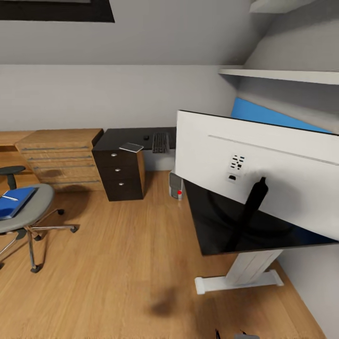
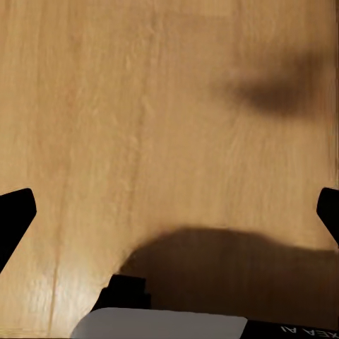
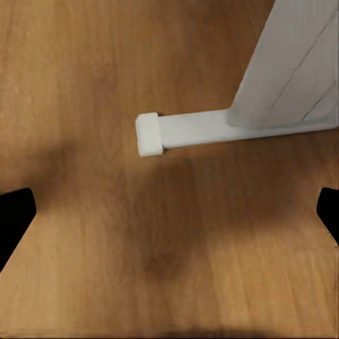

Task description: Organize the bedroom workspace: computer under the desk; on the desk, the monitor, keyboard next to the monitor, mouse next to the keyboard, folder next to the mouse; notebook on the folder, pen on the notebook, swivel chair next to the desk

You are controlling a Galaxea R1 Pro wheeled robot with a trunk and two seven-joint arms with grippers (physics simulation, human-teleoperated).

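Bedroom, wood floor point(image 1: 117, 263). Monitor point(image 1: 263, 160) and keyboard point(image 1: 160, 142) on desk point(image 1: 221, 226); computer point(image 1: 175, 186) beneath. Folder point(image 1: 14, 201) at 9 o'clock on swivel chair point(image 1: 35, 202): not moved yet. Left gripper point(image 2: 169, 212) and right gripper point(image 3: 169, 212) spread wide, empty

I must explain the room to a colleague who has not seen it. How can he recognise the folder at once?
Look at the left side of the room, in front of the light wooden drawer chest. There stands the swivel chair with a grey seat. The folder lies flat on that seat: a bright blue rectangle with a thin white pen on it, the only blue thing on the chair.
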